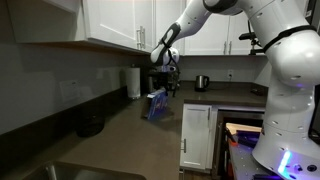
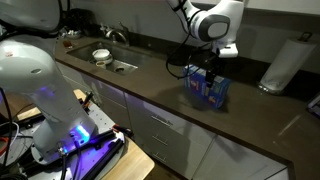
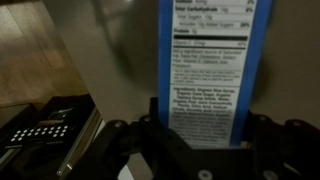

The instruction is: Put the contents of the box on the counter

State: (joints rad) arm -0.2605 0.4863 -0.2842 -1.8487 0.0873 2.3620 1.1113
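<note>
The gripper [image 3: 205, 142] is clamped on the box [image 3: 210, 65]. In the wrist view the dark fingers sit on either side of the carton's near end, and its white printed panel with blue edges faces the camera. The grip on one end probably leaves the other end free, so the carton can be tipped and its load can slide out.

In both exterior views the arm reaches down over the counter [image 2: 130, 88]. The box [image 2: 207, 90] hangs from the gripper [image 2: 212, 72] at a slant, low over the dark worktop. Whether its lower edge touches the surface or hangs just clear of it cannot be told. In an exterior view the box [image 1: 157, 104] sits below the gripper [image 1: 161, 86], near a white paper-towel roll [image 1: 133, 82] that stands against the back wall. It is well apart from the sink [image 2: 120, 66].

No loose packets can be made out on the counter around the carton, so the emptying seems not yet done. Keeping the carton low over open worktop makes sense, since whatever drops out would land close by instead of scattering toward the edge.
</note>
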